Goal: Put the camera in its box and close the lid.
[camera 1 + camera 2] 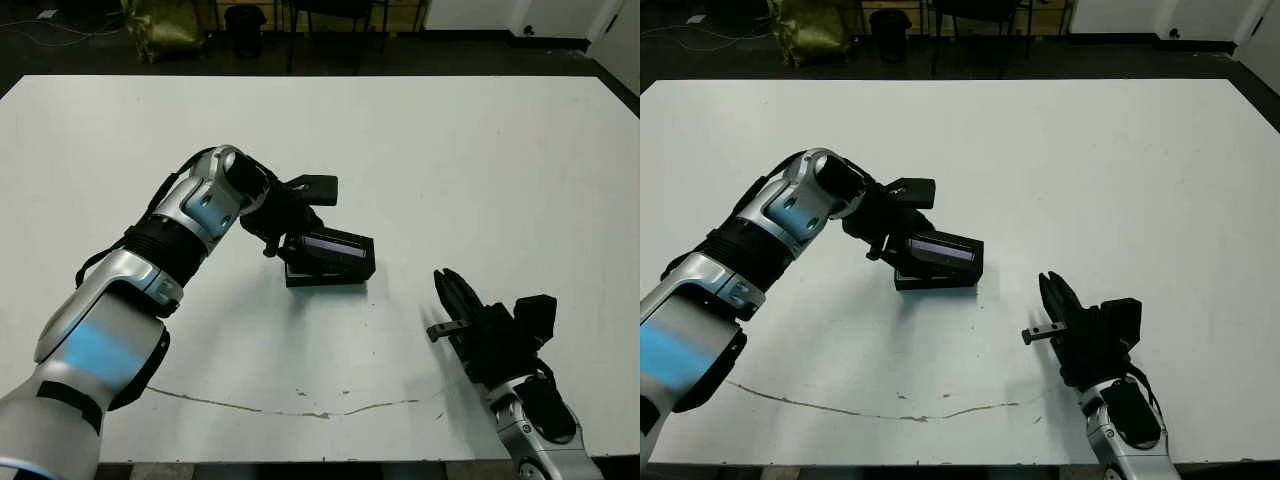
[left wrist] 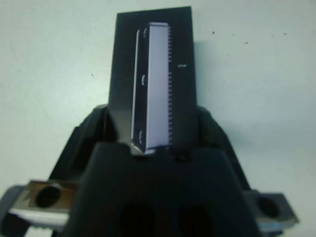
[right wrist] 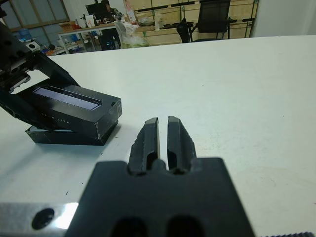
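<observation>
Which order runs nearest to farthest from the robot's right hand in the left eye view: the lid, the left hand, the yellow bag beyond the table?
1. Lid: mid-table, to the left of the right hand, tilted on the box.
2. Left hand: gripping the lid's farther end.
3. Yellow bag: on the floor beyond the table's far left edge.

Lid (image 2: 153, 84) clamped in left gripper (image 2: 153, 148), apparently tilted above table (image 2: 256, 74).

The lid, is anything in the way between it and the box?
Nothing visible is. The left gripper holds the lid tilted right over the box, its far end already resting on it. The right gripper waits off to the side, apart from both.
</observation>
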`<control>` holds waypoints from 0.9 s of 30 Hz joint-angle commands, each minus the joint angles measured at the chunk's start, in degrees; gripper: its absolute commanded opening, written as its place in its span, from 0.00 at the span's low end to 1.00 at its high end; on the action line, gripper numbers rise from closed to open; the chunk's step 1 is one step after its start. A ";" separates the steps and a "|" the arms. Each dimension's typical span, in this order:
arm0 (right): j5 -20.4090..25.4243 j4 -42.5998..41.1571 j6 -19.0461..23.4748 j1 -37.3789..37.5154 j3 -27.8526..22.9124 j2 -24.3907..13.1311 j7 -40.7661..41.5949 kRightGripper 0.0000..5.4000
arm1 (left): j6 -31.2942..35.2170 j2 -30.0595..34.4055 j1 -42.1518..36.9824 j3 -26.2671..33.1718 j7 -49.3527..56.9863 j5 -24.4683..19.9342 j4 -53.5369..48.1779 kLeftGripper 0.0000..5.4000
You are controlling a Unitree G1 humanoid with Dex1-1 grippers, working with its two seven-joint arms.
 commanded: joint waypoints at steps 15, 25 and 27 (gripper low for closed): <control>0.76 -1.48 2.91 1.23 -0.33 -0.25 -0.82 0.00 | 1.37 -0.94 5.13 -1.81 1.17 1.57 3.92 0.50; 1.75 -0.06 2.05 0.96 -0.73 -0.06 -0.03 0.00 | -4.14 -0.77 5.77 -5.42 1.77 4.35 4.29 0.61; 2.14 0.46 1.62 0.90 -0.88 0.12 0.29 0.00 | -8.54 -0.25 5.96 -6.56 2.59 5.52 4.08 0.70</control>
